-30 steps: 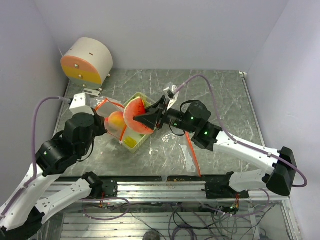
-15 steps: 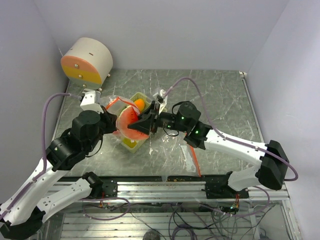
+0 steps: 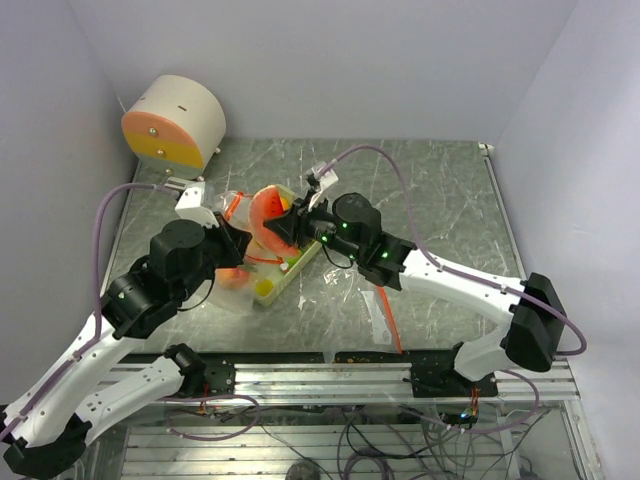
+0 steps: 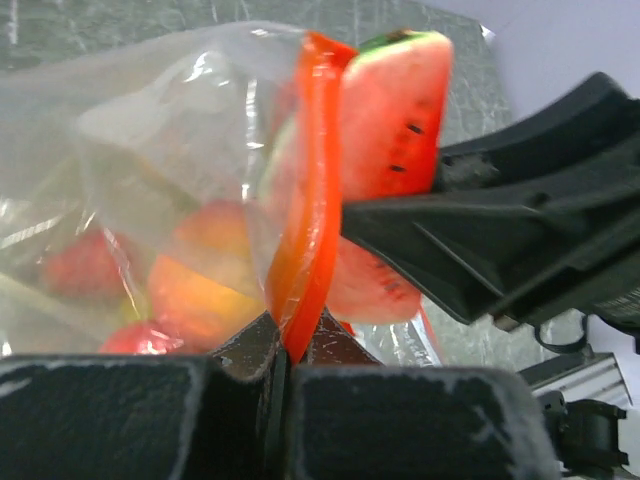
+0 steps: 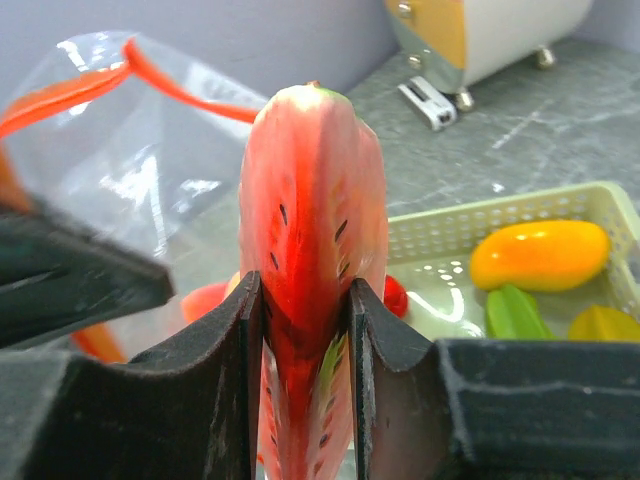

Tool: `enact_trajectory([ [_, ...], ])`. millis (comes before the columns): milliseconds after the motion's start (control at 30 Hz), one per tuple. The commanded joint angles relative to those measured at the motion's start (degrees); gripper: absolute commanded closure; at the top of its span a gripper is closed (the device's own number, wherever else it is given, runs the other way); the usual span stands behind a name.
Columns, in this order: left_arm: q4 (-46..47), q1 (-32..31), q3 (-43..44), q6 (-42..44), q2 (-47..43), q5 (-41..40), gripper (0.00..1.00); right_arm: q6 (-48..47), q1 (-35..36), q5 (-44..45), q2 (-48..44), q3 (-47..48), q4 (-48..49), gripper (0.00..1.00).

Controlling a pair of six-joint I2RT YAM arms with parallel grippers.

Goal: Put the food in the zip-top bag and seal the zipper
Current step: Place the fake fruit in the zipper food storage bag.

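Observation:
My right gripper [image 5: 305, 330] is shut on a red watermelon slice [image 5: 310, 200] with a green rind and holds it upright at the mouth of the clear zip-top bag [image 5: 130, 170]. My left gripper [image 4: 288, 350] is shut on the bag's orange-red zipper strip [image 4: 315, 180] and holds the mouth up. Peach-coloured and red pieces [image 4: 200, 290] lie inside the bag. From above, the slice [image 3: 268, 212] sits between the two grippers over the tray. An orange mango [image 5: 540, 253], a green piece [image 5: 515, 312] and a yellow piece [image 5: 605, 322] lie in the tray.
The pale yellow-green tray [image 5: 480, 225] lies under and beside the bag at the table's middle left. A white and orange drum-shaped object [image 3: 175, 122] stands at the back left. A flat clear sheet with an orange strip [image 3: 385, 315] lies near the front edge.
My right gripper has lowered the watermelon slice at the bag mouth. My left gripper has brought the bag rightward to meet it.

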Motion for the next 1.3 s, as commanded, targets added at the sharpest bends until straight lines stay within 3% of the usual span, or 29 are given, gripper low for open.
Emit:
enact_trajectory([
  [0, 5.5, -0.2, -0.5, -0.6, 1.3, 5.8, 0.93, -0.3, 0.5, 9.5, 2.6, 3.2, -4.7, 1.00],
  [233, 9.0, -0.2, -1.7, -0.4, 3.8, 7.1, 0.93, -1.7, 3.2, 9.2, 4.0, 4.3, -3.4, 1.00],
  [633, 12.5, -0.2, -4.4, 3.5, 4.5, 6.9, 0.93, -9.5, 7.2, 1.2, -3.9, -7.9, 0.4, 1.00],
  [1100, 22.2, -0.2, -6.6, 7.1, 7.0, 29.7, 0.93, -9.1, 7.8, 4.5, 2.1, -3.5, 1.7, 1.00],
  [1267, 20.2, -0.2, -7.3, 7.3, 5.2, 30.6, 0.93, -10.1, 7.3, 8.7, -1.0, -3.8, 3.5, 1.00],
])
